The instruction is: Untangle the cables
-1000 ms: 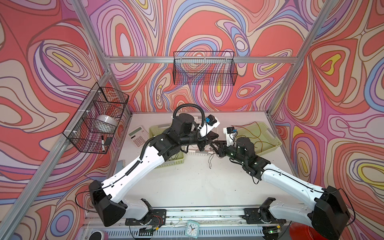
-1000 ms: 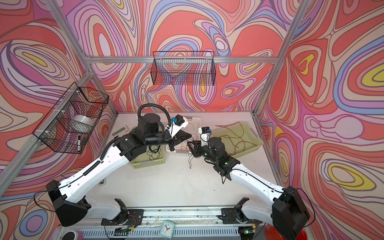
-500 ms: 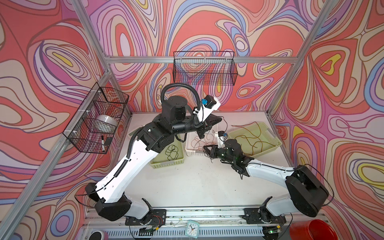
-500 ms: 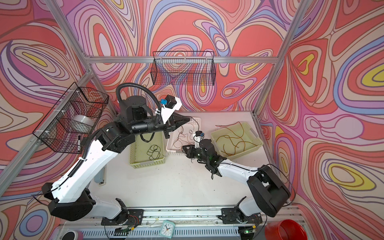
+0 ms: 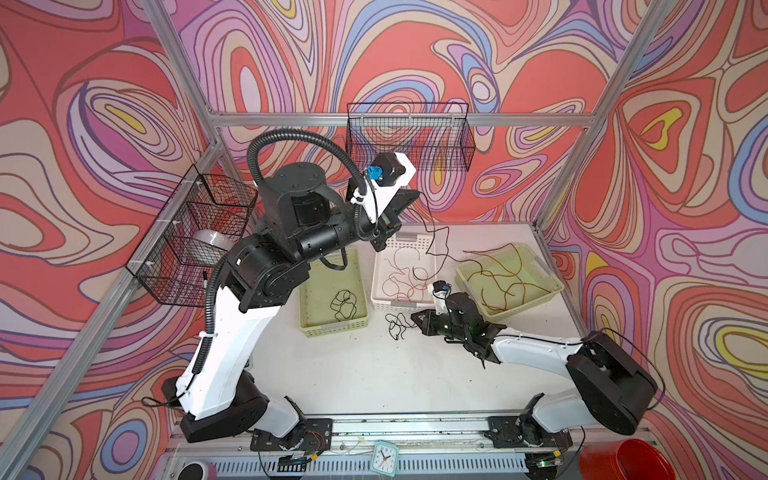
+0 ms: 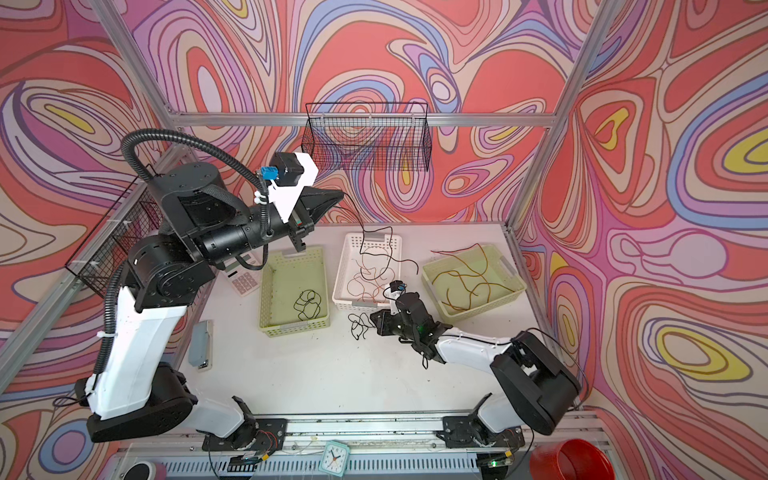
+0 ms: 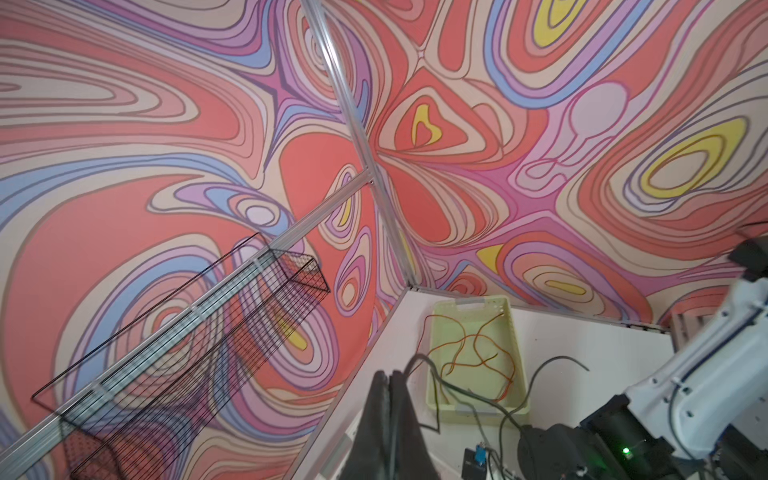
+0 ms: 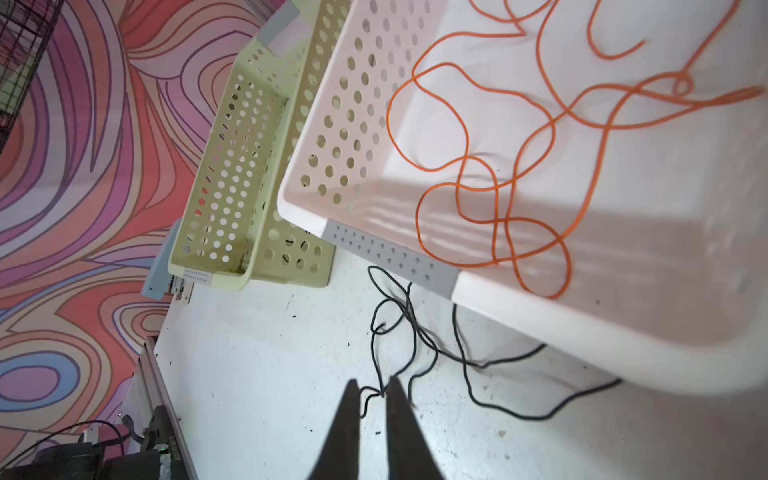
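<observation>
- Black cable [image 5: 433, 235] hangs from the left hand [image 5: 409, 199]. That hand sat over the middle of the desk [image 5: 374, 374] a second ago and is now up by the wire basket [image 5: 409, 137] on the back wall. The slack drops into the white basket [image 5: 395, 306].
- Right hand [image 5: 417, 321] went the other way. A second ago it was raised and close to the left hand; now it is low on the desk, just in front of the white basket.
- Left hand: fingers [image 7: 376, 407] pressed together on the black cable.
- Right hand: fingertips [image 8: 349, 399] a little apart, the gap wider than the loose black cable [image 8: 374, 328], which lies on the desk with a kink between them.
- Orange cables [image 8: 496, 208] lie in the white basket, a black coil [image 5: 343, 303] in the left green basket [image 5: 332, 330], and brown-orange cables [image 5: 503, 278] in the right green basket [image 5: 467, 276].
- Only the right wrist view shows that gap; in both top views the fingers are too small to tell.
- The left wrist view and the top right view show the left hand's fingers meeting.
- In a top view a calculator [image 6: 245, 276] shows beside the left arm.
</observation>
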You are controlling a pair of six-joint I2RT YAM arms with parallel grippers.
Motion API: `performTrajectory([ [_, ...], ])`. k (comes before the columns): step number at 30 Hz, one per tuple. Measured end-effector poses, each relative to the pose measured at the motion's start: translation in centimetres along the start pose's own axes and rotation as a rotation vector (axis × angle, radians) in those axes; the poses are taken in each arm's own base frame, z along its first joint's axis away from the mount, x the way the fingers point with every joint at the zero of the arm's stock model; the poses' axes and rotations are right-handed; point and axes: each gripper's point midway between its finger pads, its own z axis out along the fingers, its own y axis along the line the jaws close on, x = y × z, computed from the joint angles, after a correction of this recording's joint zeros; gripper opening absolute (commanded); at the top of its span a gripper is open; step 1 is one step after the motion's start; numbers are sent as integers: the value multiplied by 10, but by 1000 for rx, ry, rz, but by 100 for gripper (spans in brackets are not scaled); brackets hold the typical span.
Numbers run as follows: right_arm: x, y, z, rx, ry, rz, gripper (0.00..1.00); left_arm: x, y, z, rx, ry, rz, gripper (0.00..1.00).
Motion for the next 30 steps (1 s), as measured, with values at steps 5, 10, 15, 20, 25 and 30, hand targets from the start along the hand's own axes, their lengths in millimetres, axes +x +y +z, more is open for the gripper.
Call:
performTrajectory([
  [5, -12, -10, -16, 123, -7, -79, 30, 95, 51, -5, -188, 259, -51, 0],
  [10, -3, -31, -15, 244, 53, -63, 30, 197, 77, -24, -292, 475, -163, 0],
  [15, 22, -53, -3, 309, 140, -10, 33, 278, 87, -42, -349, 580, -313, 0],
  [20, 44, -66, 6, 341, 210, 48, 37, 349, 86, -44, -350, 631, -476, 0],
  [25, 48, -68, 16, 342, 219, 117, 40, 394, 75, -32, -315, 665, -584, 0],
  [30, 46, -64, 22, 321, 203, 175, 39, 418, 84, -38, -402, 715, -616, 14],
])
